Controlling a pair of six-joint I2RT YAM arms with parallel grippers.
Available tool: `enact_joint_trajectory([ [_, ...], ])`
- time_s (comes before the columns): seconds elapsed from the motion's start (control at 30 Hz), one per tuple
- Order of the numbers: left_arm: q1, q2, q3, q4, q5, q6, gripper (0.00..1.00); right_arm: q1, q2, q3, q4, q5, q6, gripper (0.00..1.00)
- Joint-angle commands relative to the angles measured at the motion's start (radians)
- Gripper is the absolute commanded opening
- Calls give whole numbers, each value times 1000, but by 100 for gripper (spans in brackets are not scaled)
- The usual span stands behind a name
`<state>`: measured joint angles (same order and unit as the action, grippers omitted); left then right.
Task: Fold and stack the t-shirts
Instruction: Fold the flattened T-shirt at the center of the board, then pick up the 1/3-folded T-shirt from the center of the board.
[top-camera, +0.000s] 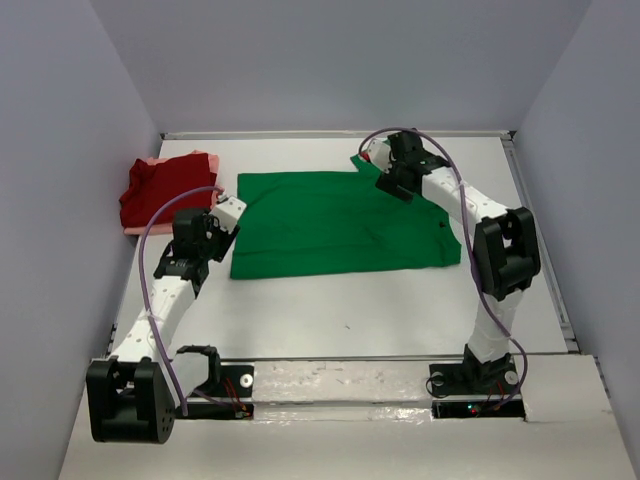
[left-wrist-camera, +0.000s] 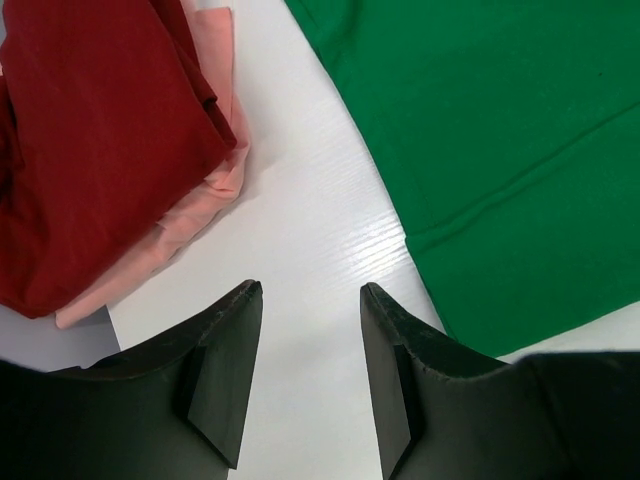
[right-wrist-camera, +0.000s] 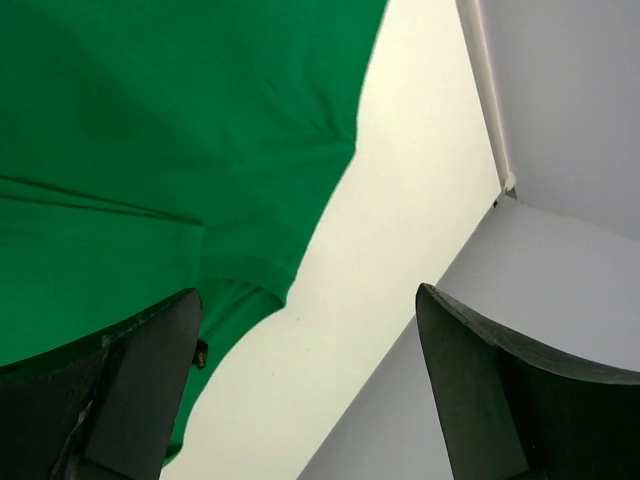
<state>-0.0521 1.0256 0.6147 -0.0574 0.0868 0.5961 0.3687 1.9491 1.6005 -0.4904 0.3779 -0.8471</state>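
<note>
**Inspector:** Report the scene, left to right.

**Operator:** At the upper left of the top view I found the dark red t-shirt (top-camera: 170, 190) folded and lying on the pale pink t-shirt (top-camera: 148, 163), whose edge showed beneath it. Just right of that pile, my left gripper (left-wrist-camera: 308, 300) hung over a bare strip of table (top-camera: 350, 310). Its jaws stood apart with nothing between them and touched neither shirt.

**Inspector:** And the centre?

**Operator:** The green t-shirt (top-camera: 340, 225) lay spread flat across the middle of the frame, well apart from the pile. I could not tell whether it had taken a first fold.

**Inspector:** The right side?

**Operator:** My right gripper (right-wrist-camera: 308, 300) sat over the shirt's upper right corner, near a sleeve hem (right-wrist-camera: 245, 290). Its jaws were spread wide and, as far as I could see, gripped nothing.

**Inspector:** How would the cloth handle?

**Operator:** I judged it light, soft and limp. It would sag and drag on the table rather than hold its shape, though it was in no way fragile. I thought the best holds were two corners of one edge, pinched through the doubled hem, one gripper at each. A single-layer pinch in mid-panel would likely slip or bunch.
</note>
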Motion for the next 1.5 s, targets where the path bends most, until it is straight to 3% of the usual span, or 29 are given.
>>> enact_joint_trajectory([
  [0.0, 1, -22, 0, 22, 36, -2, 56, -66, -85, -17, 99, -11, 46, 93],
  [0.2, 1, 80, 92, 50, 8, -44, 59, -149, -116, 74, 61, -134, 222, 86],
  [0.3, 3, 186, 233, 50, 36, -71, 59, -237, -115, 162, -11, -299, 412, 78],
  [0.47, 5, 368, 422, 22, 134, -156, 59, -332, -24, 308, -140, -467, 566, 73],
  [0.7, 27, 700, 741, -104, 312, -249, 57, -341, 123, 437, -258, -559, 597, 68],
  [0.87, 60, 873, 887, -199, 353, -308, 56, -359, 194, 478, -295, -571, 602, 65],
  [1.27, 98, 967, 938, -154, 228, -377, 56, -387, 283, 513, -324, -576, 576, 63],
  [1.47, 106, 1089, 1049, -162, 257, -433, 56, -387, 297, 532, -333, -551, 557, 63],
])
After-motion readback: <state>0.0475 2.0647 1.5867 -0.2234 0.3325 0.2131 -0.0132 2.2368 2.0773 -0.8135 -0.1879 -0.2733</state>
